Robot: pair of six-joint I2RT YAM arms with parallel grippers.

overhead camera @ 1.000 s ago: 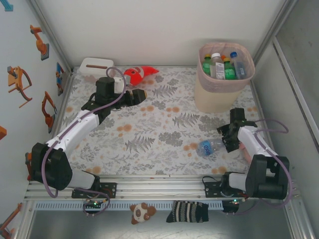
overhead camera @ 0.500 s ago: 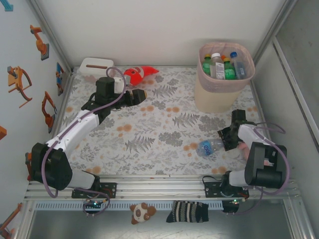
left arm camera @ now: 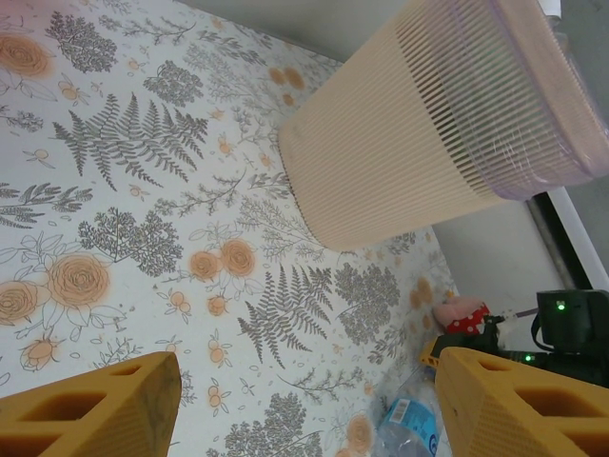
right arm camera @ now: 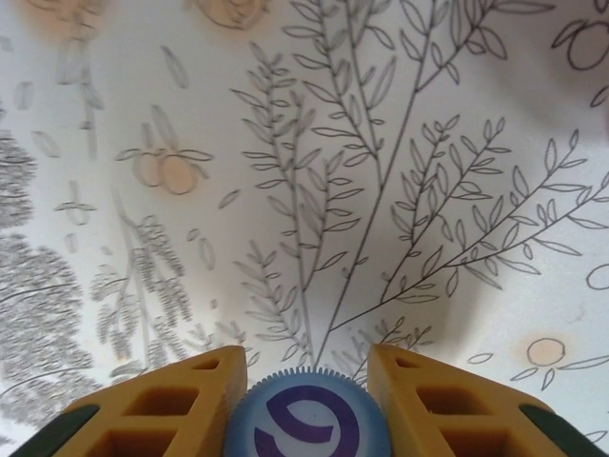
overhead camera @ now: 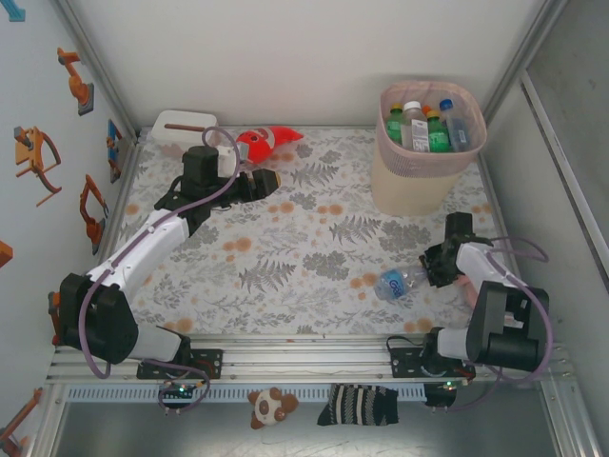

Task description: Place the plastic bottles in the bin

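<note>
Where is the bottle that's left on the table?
In the top view the bottle lies on its side at the near right of the table, in front of the bin, its blue cap in the right gripper.

Ribbed matt beige plastic bin (left arm camera: 381,162) with a glossy translucent liner (left arm camera: 542,124); clear shiny plastic bottle (overhead camera: 395,283) with ridged cap (right arm camera: 306,427); matt printed tablecloth (overhead camera: 304,248)

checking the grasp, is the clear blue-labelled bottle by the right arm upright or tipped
Tipped: the clear blue-labelled plastic bottle lies sideways on the floral table.
</note>
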